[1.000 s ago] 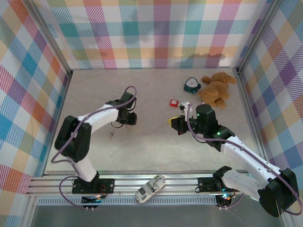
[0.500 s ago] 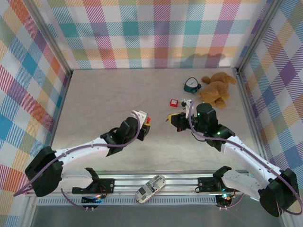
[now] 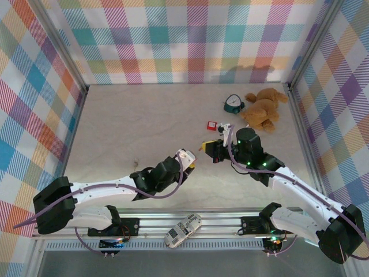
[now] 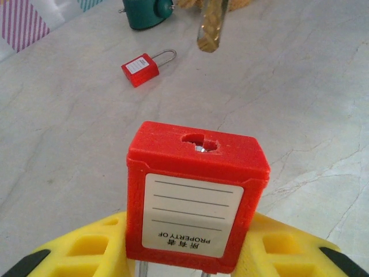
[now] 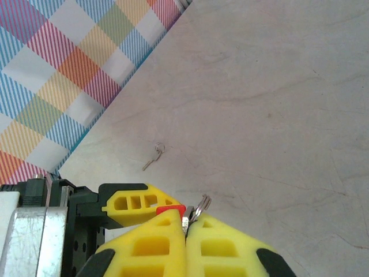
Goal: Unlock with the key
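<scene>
Top external view: the left gripper [image 3: 185, 158] lies low over the marble-patterned table [image 3: 127, 121], just short of centre. It is clamped on a red padlock [image 3: 188, 162]. A grey handset [image 3: 183, 229] rests on the front rail at 6 o'clock from this gripper. The right gripper [image 3: 209, 146] is near, at 2 o'clock from the padlock and apart from it. A loose padlock [image 3: 212, 125] lies flat at 12 o'clock from the right gripper. A teal object [image 3: 233, 104] and a teddy bear [image 3: 262, 108] lie farther out towards 1 o'clock.

Left wrist view: two yellow fingers [image 4: 86, 251] grasp the red padlock by its sides, its white label facing the lens. The keyhole [image 4: 199, 142] sits in the far face, unobstructed. The brass key [image 4: 209, 26] hangs tip-down at 12 o'clock from the keyhole, well clear of it. The loose padlock, shackle closed, lies at 11 o'clock.

Right wrist view: the right gripper's jaws are clenched together, pinching the key's metal head at their tips. The padlock and one finger of the left gripper show at 9 o'clock from those tips. A small metal piece [image 5: 153, 157] lies on the table at 11 o'clock.
</scene>
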